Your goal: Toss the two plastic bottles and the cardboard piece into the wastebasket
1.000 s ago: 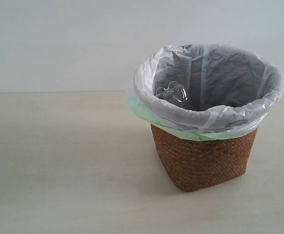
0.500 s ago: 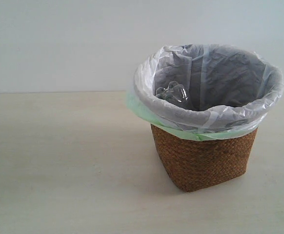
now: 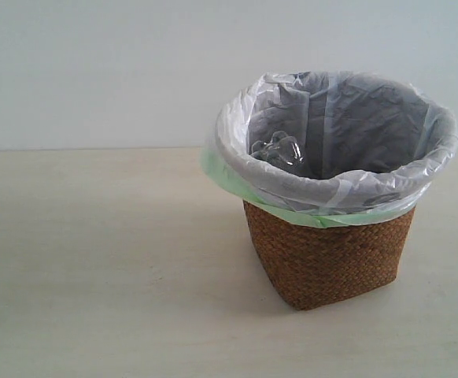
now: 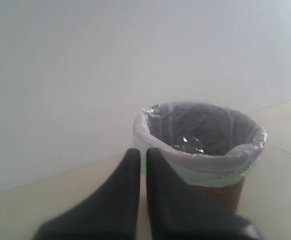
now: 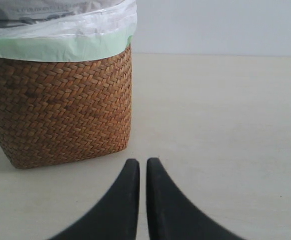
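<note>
The wastebasket (image 3: 327,264) stands upright on the pale table (image 3: 95,276), right of the middle in the exterior view, with a plain light wall (image 3: 95,71) behind it. Its brown woven sides narrow toward the base. A thin plastic bag (image 3: 331,197) lines it, whitish inside and folded out over the rim, with a pale green edge hanging down over the top of the weave.

Inside the wastebasket, against the lining on the side that lies left in the exterior view, shows a piece of clear, crumpled-looking plastic that seems to be part of a bottle (image 3: 278,150). No label or cap shows on it, so which bottle it is cannot be told. The left wrist view shows the same clear shape (image 4: 188,144) low in the bag. The rim hides the rest of the inside.

The left tool (image 4: 143,152) hangs in the air apart from the wastebasket (image 4: 225,192), high enough that its camera sees down into the mouth. Its two dark fingers (image 4: 128,180) are drawn together, with only a thin slit between them, and they hold nothing.

The right tool (image 5: 142,162) sits low over the table (image 5: 225,125), near the woven side of the wastebasket (image 5: 60,110) but not touching it. Its fingers (image 5: 160,190) are likewise nearly together and hold nothing.
</note>
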### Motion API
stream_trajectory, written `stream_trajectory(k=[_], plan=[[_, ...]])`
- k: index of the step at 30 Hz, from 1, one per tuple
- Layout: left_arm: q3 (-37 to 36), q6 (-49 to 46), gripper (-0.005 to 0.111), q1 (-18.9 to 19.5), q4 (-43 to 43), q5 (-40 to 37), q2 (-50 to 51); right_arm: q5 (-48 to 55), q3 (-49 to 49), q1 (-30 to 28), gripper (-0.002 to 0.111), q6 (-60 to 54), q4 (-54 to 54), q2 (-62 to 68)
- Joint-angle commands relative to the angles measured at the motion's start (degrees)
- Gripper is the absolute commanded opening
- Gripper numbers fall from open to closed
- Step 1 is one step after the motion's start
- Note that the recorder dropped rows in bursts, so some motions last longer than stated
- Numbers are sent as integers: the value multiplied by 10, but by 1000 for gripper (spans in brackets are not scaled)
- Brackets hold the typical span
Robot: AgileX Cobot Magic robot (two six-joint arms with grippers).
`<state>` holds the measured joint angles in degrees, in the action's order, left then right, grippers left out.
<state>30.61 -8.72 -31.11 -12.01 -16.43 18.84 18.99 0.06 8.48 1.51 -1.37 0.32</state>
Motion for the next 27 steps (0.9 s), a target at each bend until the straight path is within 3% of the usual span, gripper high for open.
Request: stream_trajectory(k=[1, 16, 27], plan=[[-2, 6, 4, 57, -7, 2, -38, -5, -1, 1, 3, -2, -5, -3], [-2, 6, 4, 249, -7, 2, -188, -5, -1, 1, 3, -2, -5, -3], [-2, 6, 4, 258, -7, 2, -188, -5, -1, 1, 3, -2, -5, -3]])
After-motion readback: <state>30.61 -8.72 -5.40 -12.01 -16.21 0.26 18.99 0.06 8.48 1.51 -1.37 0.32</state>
